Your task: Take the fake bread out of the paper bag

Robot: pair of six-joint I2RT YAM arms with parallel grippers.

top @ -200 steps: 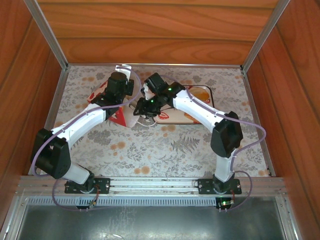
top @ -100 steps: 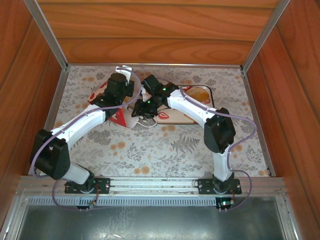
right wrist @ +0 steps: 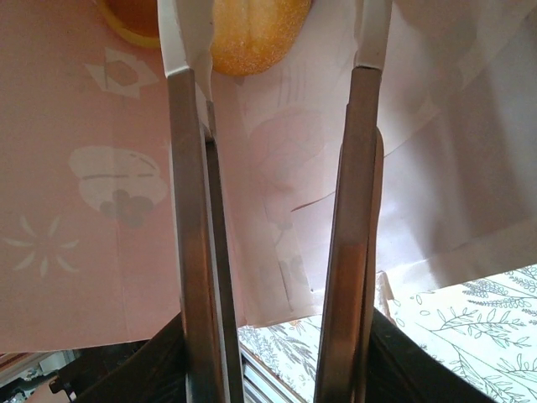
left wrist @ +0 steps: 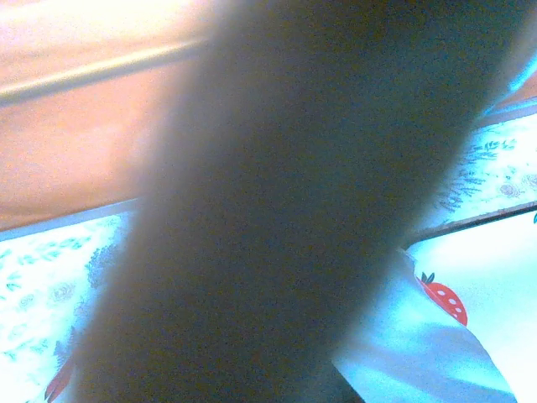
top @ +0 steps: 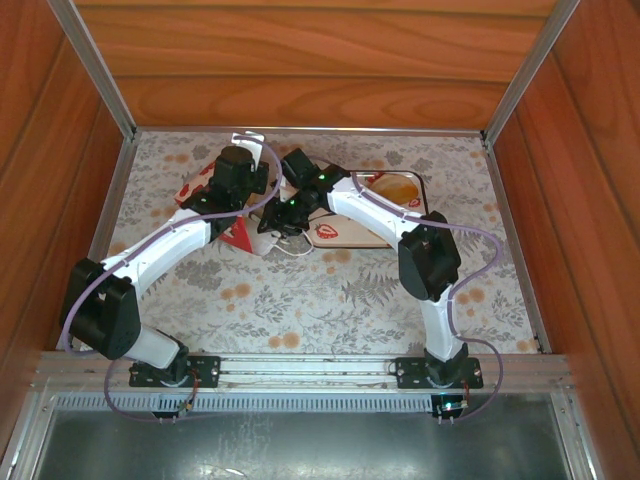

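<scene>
Over the last second I had driven the right arm leftward, its elbow swinging in over the table (top: pixel 300 300), so that the right gripper (top: pixel 272 222) went deeper into the mouth of the paper bag (top: pixel 240 237), which lay toward the far left of the table, just left of the strawberry tray (top: pixel 365 238). The left arm had not moved. The left gripper (top: pixel 243 188) stayed clenched shut over the bag's far edge. I judged it was pinning the paper there, though a dark blur covered the left wrist view and I could not see the contact itself. On the right wrist camera the two fingers (right wrist: pixel 189 210) were inside the bag with white paper all around them. The jaws stood partly parted and gripped nothing. A golden-yellow piece of the fake bread (right wrist: pixel 252 34) sat right at the fingertips, close against one finger and clear of the other, and a second orange piece (right wrist: pixel 134 17) lay beside it. To me this meant the reach was nearly complete and the bread was lined up for a pinch, but it was not yet held and nothing was coming out. Something golden-brown (top: pixel 395 186) already lay on the tray, possibly a piece of bread, though I could not tell for sure.
</scene>
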